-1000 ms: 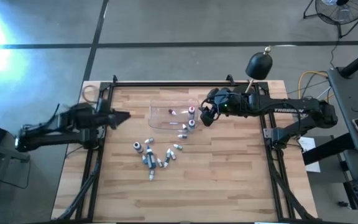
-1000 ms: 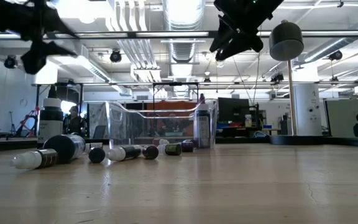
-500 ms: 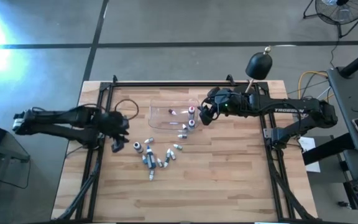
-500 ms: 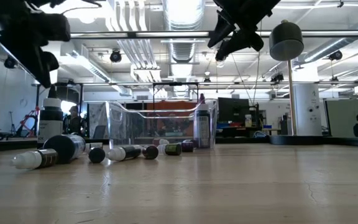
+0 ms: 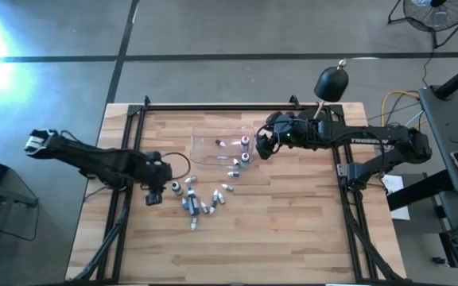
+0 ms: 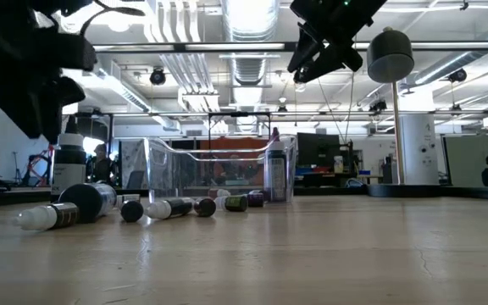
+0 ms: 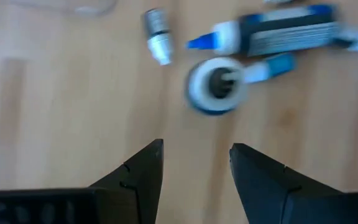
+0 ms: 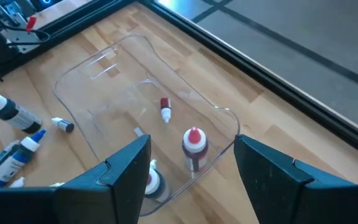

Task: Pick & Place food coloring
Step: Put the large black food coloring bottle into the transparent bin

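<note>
Left gripper (image 7: 194, 163): dark fingers spread apart, nothing between them, bare wood showing in the gap. Hovering above the table (image 5: 293, 230), at the left end of the loose scatter of bottles. Just ahead of the fingertips in the left wrist view: an upright bottle seen cap-on as a white ring with a dark centre (image 7: 217, 86), a small grey bottle with a white cap (image 7: 157, 34) lying flat, and a dark-bodied bottle with a blue tip (image 7: 272, 32) on its side. No contact with any of them.

Right gripper (image 8: 193, 167): fingers also wide apart, empty, poised above the right end of the clear rectangular plastic tray (image 5: 203, 152). Not touching tray or contents.

Food coloring bottles, tiny dropper type, greyish or dark bodies, mostly white caps, in two groups. In the tray: an upright bottle with a red tip (image 8: 192, 147), a small one lying flat with a red body and white cap (image 8: 165, 109), another white cap (image 8: 149, 182) partly hidden behind a finger. On the wood in front of the tray: loose cluster (image 5: 197, 199), most lying on their sides at mixed angles, a few touching one another.

Low view: fallen bottles in a row (image 6: 100, 206) before the tray wall, one tall bottle upright (image 6: 275, 174) at the tray's right end.
</note>
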Controlling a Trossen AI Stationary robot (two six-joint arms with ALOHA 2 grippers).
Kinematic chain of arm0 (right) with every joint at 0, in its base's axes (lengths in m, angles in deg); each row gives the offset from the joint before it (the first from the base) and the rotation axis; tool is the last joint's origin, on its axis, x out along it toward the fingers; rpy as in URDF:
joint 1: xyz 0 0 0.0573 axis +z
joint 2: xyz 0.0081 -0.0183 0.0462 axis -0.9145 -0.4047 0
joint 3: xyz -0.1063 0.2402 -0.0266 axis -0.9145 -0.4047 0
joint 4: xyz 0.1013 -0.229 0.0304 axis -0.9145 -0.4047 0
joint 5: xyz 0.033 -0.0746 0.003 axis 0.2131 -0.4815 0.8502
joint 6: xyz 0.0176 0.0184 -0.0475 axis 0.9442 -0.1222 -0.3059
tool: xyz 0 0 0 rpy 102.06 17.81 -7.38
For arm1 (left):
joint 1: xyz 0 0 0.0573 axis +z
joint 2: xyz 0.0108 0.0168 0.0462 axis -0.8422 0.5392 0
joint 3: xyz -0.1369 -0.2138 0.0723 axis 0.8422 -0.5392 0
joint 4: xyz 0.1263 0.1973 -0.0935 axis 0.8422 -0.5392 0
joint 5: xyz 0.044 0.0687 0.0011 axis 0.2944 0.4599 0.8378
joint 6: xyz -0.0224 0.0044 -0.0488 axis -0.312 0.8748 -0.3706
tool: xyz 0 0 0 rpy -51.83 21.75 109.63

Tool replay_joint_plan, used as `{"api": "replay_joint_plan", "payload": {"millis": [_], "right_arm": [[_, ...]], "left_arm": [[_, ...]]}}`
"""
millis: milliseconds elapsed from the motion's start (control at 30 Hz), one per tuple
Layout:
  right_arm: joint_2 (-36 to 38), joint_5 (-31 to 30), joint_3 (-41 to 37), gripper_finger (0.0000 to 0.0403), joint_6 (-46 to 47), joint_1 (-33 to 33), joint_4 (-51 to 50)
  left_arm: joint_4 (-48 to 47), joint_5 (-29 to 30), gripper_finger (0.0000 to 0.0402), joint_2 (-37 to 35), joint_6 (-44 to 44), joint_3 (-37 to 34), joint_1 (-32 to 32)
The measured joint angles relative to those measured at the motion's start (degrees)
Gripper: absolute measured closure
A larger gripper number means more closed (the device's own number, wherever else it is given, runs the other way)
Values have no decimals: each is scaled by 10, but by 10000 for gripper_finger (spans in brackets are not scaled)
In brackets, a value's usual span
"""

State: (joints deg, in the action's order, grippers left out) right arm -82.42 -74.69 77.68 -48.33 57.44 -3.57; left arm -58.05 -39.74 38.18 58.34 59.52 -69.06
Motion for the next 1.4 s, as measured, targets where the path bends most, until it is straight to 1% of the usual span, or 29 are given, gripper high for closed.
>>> {"api": "replay_joint_plan", "payload": {"millis": [100, 233, 333, 533, 767, 1100, 1400], "right_arm": [[0, -8, 0, 179, -2, 0, 0], [0, -9, -2, 179, -5, 0, 0], [0, -9, -4, 179, -19, 0, 0], [0, -9, -4, 179, -45, 0, 0], [0, -9, -4, 179, -77, 0, 0], [-1, -9, -10, 179, -77, -3, 0], [-1, -9, -15, 179, -75, -4, 0]], "left_arm": [[-9, 40, 241, 36, -14, 2, -4], [-8, 36, 241, 66, -15, 3, -6], [4, 36, 241, 68, -18, 8, -9], [82, 43, 241, 59, -9, 12, -13], [88, 38, 241, 76, -21, 11, -13], [144, 24, 241, 84, -12, 10, -13], [147, 25, 241, 103, 5, 10, -13]]}}
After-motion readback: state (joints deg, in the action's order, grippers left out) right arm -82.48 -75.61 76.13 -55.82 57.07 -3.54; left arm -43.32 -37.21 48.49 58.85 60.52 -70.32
